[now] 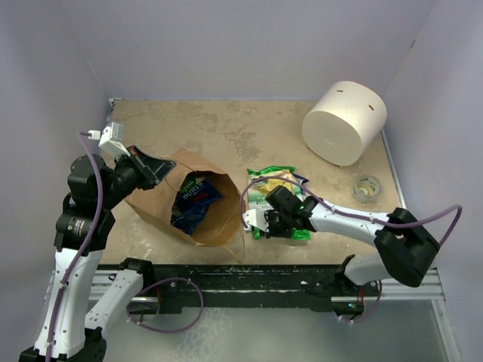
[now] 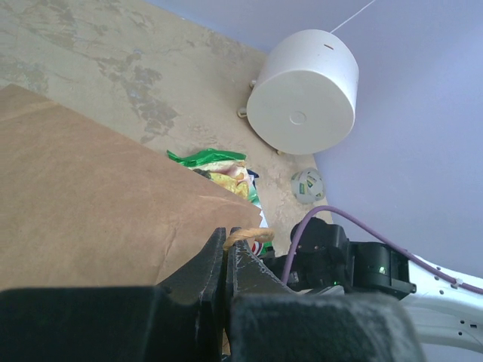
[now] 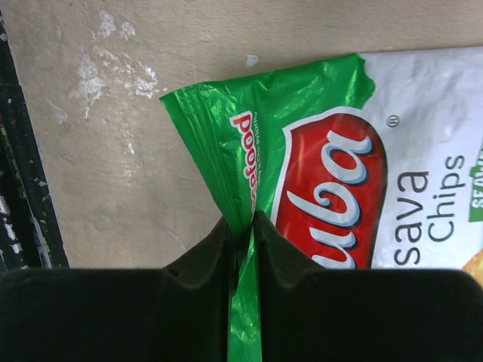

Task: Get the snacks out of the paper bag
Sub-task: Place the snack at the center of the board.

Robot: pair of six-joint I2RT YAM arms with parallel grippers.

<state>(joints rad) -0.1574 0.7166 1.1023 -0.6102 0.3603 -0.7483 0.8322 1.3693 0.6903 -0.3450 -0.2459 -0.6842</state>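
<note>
The brown paper bag [image 1: 155,202] lies on its side with its mouth open. A blue packet [image 1: 195,197] lies inside it. My left gripper [image 1: 153,170] is shut on the bag's tan loop handle [image 2: 255,234] at the bag's upper rim; the left wrist view shows the jaws [image 2: 229,237] pinched on it over the bag [image 2: 90,196]. My right gripper [image 1: 263,223] is shut on the edge of a green cassava chips packet [image 3: 324,143], which lies on the table right of the bag. A dark blue packet's corner shows from beneath it, and both also show in the left wrist view [image 2: 215,163].
A big white cylinder [image 1: 345,121] stands at the back right, also in the left wrist view [image 2: 302,94]. A small tape roll [image 1: 367,188] lies near the right wall. A black rail [image 1: 264,279] runs along the table's near edge.
</note>
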